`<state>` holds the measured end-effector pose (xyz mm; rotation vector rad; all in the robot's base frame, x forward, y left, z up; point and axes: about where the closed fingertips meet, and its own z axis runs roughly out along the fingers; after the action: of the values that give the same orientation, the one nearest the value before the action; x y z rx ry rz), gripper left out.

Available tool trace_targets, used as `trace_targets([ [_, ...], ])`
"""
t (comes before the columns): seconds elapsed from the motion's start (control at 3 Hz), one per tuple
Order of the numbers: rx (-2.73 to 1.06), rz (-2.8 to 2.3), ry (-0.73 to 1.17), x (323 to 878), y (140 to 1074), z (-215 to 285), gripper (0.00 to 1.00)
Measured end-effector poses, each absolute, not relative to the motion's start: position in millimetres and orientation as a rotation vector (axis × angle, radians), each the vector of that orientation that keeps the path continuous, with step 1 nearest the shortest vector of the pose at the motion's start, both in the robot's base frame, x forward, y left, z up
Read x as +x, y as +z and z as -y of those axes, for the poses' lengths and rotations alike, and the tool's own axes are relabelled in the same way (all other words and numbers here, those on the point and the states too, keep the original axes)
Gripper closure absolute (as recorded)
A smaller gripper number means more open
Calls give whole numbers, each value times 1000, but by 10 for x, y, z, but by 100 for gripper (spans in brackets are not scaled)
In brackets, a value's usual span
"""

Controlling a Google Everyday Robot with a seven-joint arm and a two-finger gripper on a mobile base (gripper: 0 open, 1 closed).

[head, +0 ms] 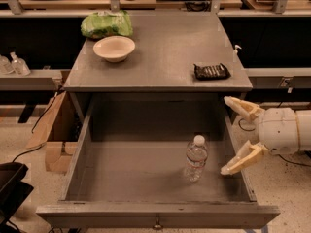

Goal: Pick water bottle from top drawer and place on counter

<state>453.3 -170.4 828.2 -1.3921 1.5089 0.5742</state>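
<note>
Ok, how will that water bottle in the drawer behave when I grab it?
The water bottle stands upright, tall and narrow, in the top drawer, so a nudge would likely tip it and let it roll. Its clear ribbed wall probably flexes when squeezed. The gripper is open at the drawer's right wall.
</note>
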Motion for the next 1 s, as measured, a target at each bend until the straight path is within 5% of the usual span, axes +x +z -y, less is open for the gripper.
trace_targets([
  [1.0,-1362,-1523,654,4776,7900,1624,0],
])
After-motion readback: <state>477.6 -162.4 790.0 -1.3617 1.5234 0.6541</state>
